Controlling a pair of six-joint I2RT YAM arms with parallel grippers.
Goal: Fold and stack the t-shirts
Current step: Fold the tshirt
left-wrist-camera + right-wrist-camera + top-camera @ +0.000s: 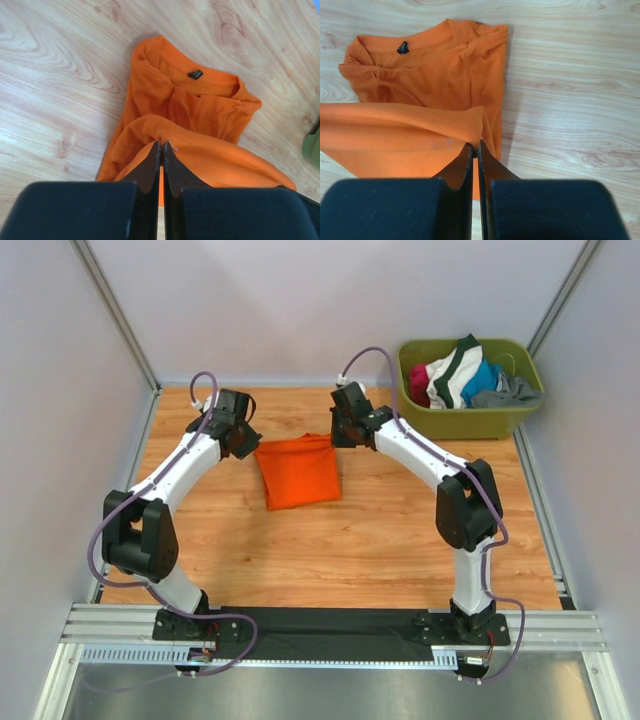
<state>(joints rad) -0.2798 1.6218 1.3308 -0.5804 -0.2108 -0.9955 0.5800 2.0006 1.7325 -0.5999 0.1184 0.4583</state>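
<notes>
Lying folded near the middle of the light wooden table point(390, 540), the plain bright orange cloth t-shirt point(298, 475) is pinched at its far edge from both sides. The left gripper point(162, 146) is closed tight on a raised fold, and the right gripper point(474, 146) is likewise clamped on cloth. Crumpled garments point(462, 375) are heaped in the olive-green plastic tub point(470, 423) at the far right corner.

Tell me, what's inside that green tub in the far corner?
Crumpled clothes fill the tub: pink, white with a dark stripe, blue and grey pieces show. Whatever lies beneath them, and the tub's floor, is covered.
</notes>
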